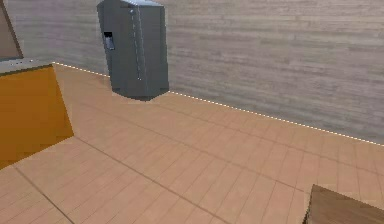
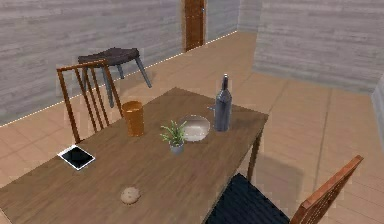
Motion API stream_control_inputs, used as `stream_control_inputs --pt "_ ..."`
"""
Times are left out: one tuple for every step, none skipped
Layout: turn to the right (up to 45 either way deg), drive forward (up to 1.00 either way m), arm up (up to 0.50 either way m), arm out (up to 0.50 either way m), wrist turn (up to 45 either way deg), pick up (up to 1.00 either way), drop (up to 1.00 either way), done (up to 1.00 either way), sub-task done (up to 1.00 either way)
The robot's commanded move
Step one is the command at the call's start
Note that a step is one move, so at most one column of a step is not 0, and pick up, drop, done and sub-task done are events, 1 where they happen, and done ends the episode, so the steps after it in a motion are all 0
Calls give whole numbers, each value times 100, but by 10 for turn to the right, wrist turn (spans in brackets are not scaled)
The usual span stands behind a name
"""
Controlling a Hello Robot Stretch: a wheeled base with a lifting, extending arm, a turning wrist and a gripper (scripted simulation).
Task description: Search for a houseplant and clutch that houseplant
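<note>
Body's arm side toward the table [image 2: 150, 170]

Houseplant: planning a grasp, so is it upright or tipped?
Upright: the houseplant stands in its pot on the table, leaves fanning upward.
</note>
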Motion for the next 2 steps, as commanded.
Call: stream_control_inputs --pt "0 0 32 0 0 0 0 0 0" --pt "0 0 0 42 0 0 0 0 0"
